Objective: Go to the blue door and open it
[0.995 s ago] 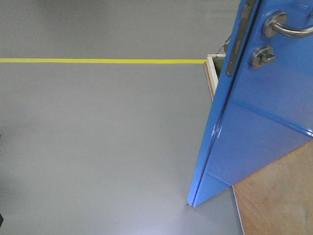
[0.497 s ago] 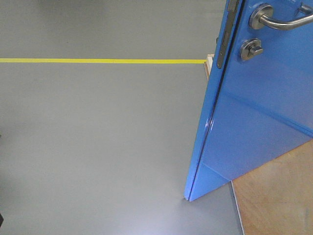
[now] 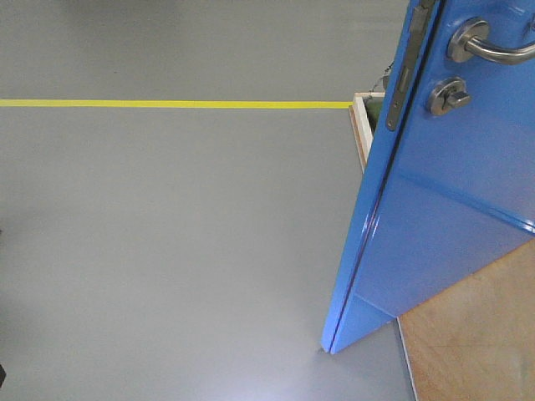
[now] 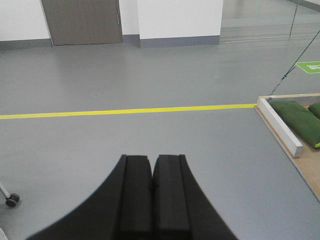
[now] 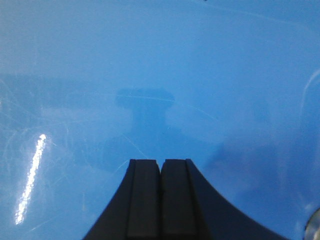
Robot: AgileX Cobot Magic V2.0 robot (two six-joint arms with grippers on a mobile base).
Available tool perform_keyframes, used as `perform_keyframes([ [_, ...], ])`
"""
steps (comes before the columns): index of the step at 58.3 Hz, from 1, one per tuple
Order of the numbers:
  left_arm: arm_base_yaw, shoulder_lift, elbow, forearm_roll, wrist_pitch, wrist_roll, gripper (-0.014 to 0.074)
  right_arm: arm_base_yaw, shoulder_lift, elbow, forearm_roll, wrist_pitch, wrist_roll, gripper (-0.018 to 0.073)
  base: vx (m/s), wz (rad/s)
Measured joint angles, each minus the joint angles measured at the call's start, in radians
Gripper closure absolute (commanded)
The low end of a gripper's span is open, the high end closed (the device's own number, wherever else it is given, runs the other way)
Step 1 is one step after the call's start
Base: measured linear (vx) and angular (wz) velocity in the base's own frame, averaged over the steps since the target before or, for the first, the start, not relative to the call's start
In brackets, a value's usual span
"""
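The blue door (image 3: 443, 200) stands ajar at the right of the front view, its edge toward me, with a silver lever handle (image 3: 489, 48) and a round silver lock (image 3: 449, 94) below it. In the right wrist view the door's glossy face (image 5: 160, 75) fills the frame. My right gripper (image 5: 161, 162) is shut and empty, its tips close to the panel; contact cannot be told. My left gripper (image 4: 152, 158) is shut and empty, pointing over bare grey floor, away from the door. Neither gripper shows in the front view.
A yellow floor line (image 3: 167, 104) runs across the grey floor. A wooden base (image 3: 476, 334) lies under the door. A white frame brace (image 4: 279, 126) and green bags (image 4: 300, 120) sit at the right. A caster wheel (image 4: 12, 200) is at the left edge.
In the front view the door's edge swung left half a second ago and is now back to the right, where it was one second ago.
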Motion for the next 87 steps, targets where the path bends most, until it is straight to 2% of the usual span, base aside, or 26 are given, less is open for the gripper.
perform_keyframes([
  [18, 0.0, 0.0, 0.0, 0.0, 0.0, 0.0, 0.0524, 0.0, 0.0, -0.002, 0.001, 0.0, 0.0, 0.0547, 0.0, 0.0],
  [40, 0.0, 0.0, 0.0, 0.0, 0.0, 0.0, 0.0524, 0.0, 0.0, -0.143, 0.003, 0.001, 0.0, 0.0547, 0.0, 0.0],
  [87, 0.0, 0.0, 0.0, 0.0, 0.0, 0.0, 0.0524, 0.0, 0.015, -0.148, 0.006, 0.004, 0.0, 0.0547, 0.0, 0.0],
])
